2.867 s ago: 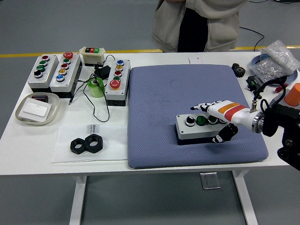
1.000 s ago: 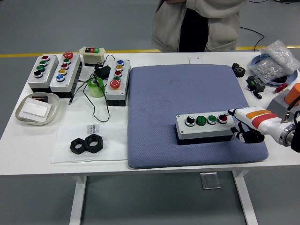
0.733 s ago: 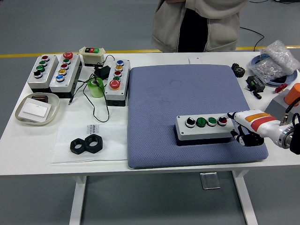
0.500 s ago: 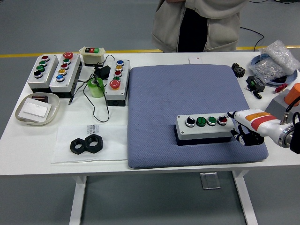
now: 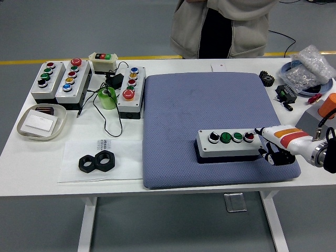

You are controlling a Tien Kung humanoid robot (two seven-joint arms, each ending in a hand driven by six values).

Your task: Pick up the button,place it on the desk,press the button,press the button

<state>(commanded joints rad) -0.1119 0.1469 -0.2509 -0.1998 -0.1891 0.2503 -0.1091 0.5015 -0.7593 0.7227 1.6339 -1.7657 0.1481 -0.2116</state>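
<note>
A grey button box [image 5: 228, 144] lies flat on the blue mat [image 5: 210, 100], toward its front right. Its top carries a black knob [image 5: 213, 137], two green buttons [image 5: 231, 137] and a red button [image 5: 249, 137]. My right hand [image 5: 266, 144] is at the box's right end. Its white index finger [image 5: 260, 131] points left, with the tip right beside the red button, while the other fingers [image 5: 274, 156] are curled under and hold nothing. Whether the fingertip touches the box I cannot tell. My left arm is out of view.
Several other button boxes [image 5: 72, 77] stand at the back left with a green tape roll [image 5: 107, 97] and a cable. A tray [image 5: 42, 122] and two black nuts [image 5: 97, 161] lie front left. Bags and an orange part [image 5: 329, 105] crowd the right edge. A person [image 5: 223, 26] stands at the far side.
My right hand let go of the button box and drew back to its right end. Since then it has hardly moved, index finger still pointing at the red button.
</note>
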